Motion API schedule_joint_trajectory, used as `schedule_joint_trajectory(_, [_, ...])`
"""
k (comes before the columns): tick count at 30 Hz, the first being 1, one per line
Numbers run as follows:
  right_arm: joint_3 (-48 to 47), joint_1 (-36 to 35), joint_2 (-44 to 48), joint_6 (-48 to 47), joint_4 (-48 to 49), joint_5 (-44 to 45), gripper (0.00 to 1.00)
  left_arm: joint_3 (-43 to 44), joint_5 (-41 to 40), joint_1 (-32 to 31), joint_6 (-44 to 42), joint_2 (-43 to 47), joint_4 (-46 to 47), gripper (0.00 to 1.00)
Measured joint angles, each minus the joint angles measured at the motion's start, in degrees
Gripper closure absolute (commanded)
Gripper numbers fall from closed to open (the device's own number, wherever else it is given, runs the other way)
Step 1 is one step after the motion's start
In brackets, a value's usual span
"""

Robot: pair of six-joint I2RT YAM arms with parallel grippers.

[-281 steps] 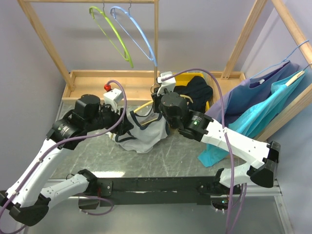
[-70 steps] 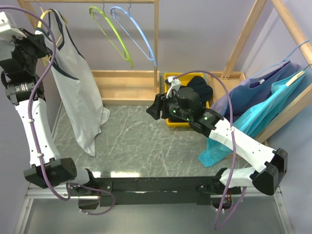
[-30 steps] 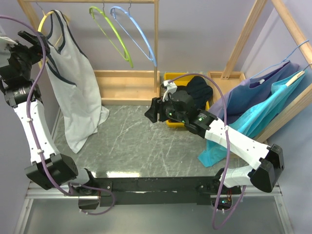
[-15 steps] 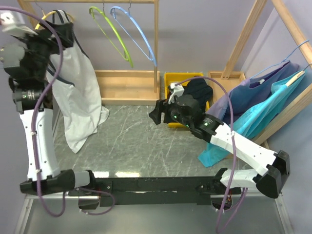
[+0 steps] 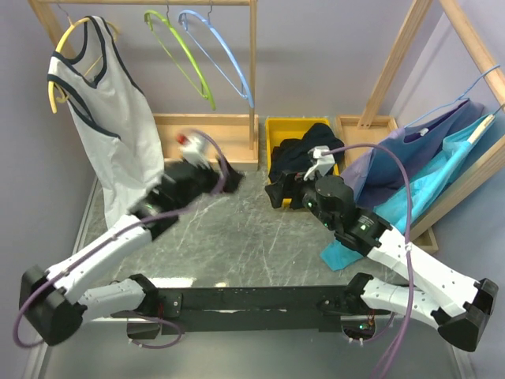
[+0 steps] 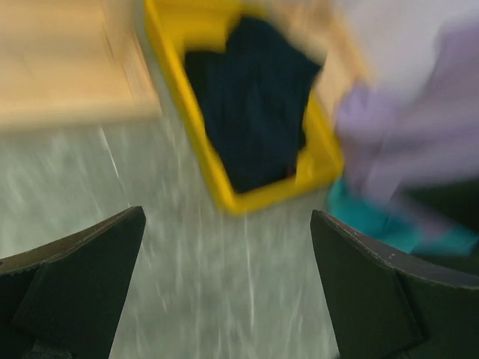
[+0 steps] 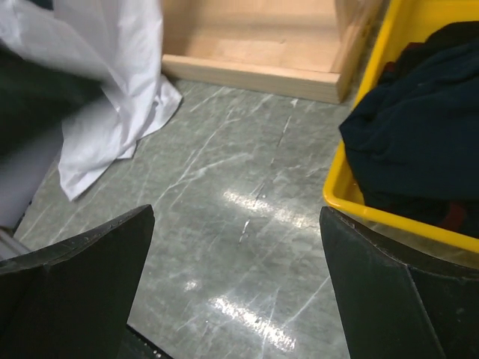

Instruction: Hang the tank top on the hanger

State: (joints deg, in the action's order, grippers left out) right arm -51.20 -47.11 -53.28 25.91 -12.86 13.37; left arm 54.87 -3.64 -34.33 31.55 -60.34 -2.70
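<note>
The white tank top (image 5: pixel 110 118) with navy trim hangs from the yellow hanger (image 5: pixel 65 39) on the wooden rail at the far left. Its lower hem (image 7: pixel 112 97) lies on the table in the right wrist view. No gripper touches it. My left gripper (image 5: pixel 225 178), blurred by motion, is well above the middle of the table. It stands open and empty (image 6: pixel 228 224). My right gripper (image 5: pixel 278 193) is just in front of the yellow bin, also open with nothing between its fingers (image 7: pixel 236 217).
A yellow bin (image 5: pixel 278 126) holds a black garment (image 5: pixel 312 142); its rim (image 6: pixel 209 179) (image 7: pixel 352 209) lies close to both grippers. A lime-green hanger (image 5: pixel 181 51) and a light-blue hanger (image 5: pixel 221 47) hang on the rail. Blue and teal garments (image 5: pixel 426 166) hang at right. A wooden tray (image 5: pixel 205 130) sits behind.
The left arm has moved from the hanger to above the middle of the table, leaving the tank top hanging. The right gripper has opened wider and drawn back toward the bin.
</note>
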Motion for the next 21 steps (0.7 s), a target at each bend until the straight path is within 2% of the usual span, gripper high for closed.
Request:
schedule_joint_trajectory(4, [2.86,0.0,2.82,0.66,-0.09,2.51,0.0,-10.56,-3.48,-12.9,3.26,-2.97,-0.31,0.01])
schedule_joint_trajectory(6, [4.11,0.0,4.02,1.05,-0.39,3.26,0.0,-11.47,-4.9,-15.8,5.4,-4.11,-1.75,0.01])
schedule_joint_trajectory(13, [6.56,0.0,7.43,1.51,-1.11,3.78,0.0,-11.47,-8.76,-16.9,10.27,-3.04,-3.76,0.01])
schedule_joint_trajectory(21, [6.91,0.0,7.63,1.51,-1.29,4.22,0.0,-12.92,-10.38,-16.92,9.44,6.58,-3.85,0.01])
